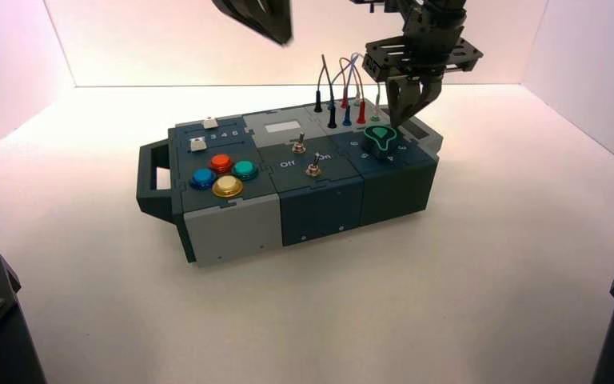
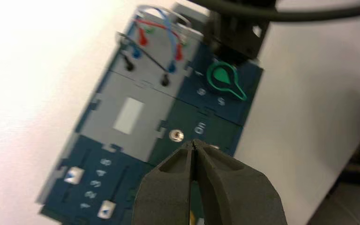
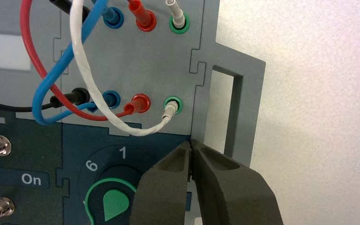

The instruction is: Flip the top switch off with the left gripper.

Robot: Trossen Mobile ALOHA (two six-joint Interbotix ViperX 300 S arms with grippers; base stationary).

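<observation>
The high view shows the whole box on the worktop, with four coloured buttons at its left front; the right wrist view has none of them. In the high view only a dark end of the left gripper enters at the top edge, so its fingers cannot be judged there. The left wrist view shows them closed together, with nothing between them. That view also shows the white sliders beside their numbers. The right wrist view reads "On" plainly between the two metal switches and brings up close the red, blue, black and white wires in their sockets. It also shows the right gripper with its fingers closed and empty, near the green-marked knob; the high view places it over the box's right end.

The top switch stands in the middle of the box, behind the lower switch. In the high view the left gripper is up in the air, well apart from it. In the left wrist view the top switch shows just beside the closed fingertips, uncovered. Which way its lever leans I cannot tell.
</observation>
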